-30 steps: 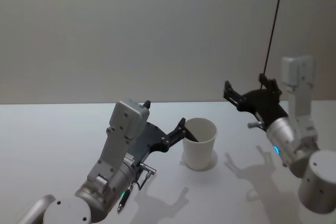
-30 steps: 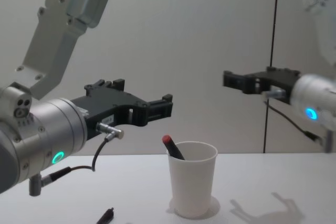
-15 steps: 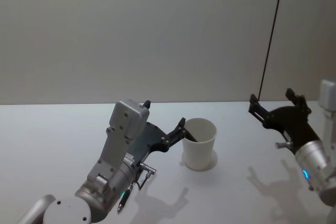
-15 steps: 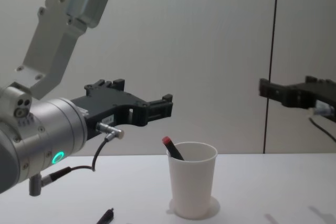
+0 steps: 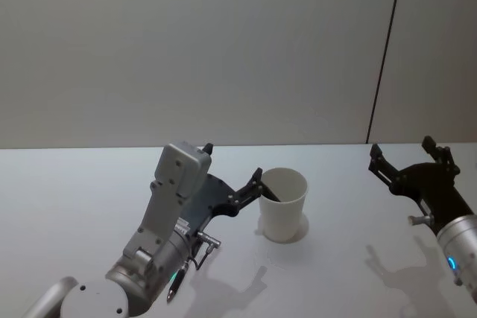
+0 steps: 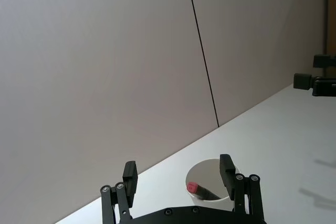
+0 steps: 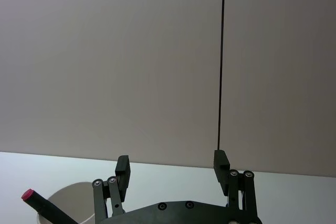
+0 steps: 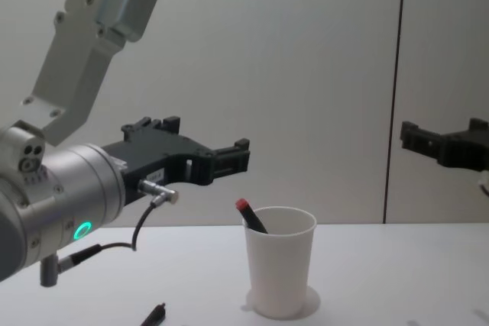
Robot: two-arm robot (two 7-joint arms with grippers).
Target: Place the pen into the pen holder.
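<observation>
Bare robotics lab or test room.

A plain white table (image 5: 67, 206) stands against a blank grey panelled wall (image 5: 186, 50) with one dark vertical seam (image 5: 385, 50). A silver left arm (image 5: 171, 199) and right arm (image 5: 462, 240), lit by small status lights, reach over it, with a paper-cup pen holder (image 5: 283, 210) as the test prop.

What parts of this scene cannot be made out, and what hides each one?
1. Lower shaft of the pen: chest view, hidden behind the wall of the pen holder.
2. Second pen: chest view, cut off by the bottom edge.
3. Right gripper: chest view, its wrist is cut off by the right edge.
</observation>
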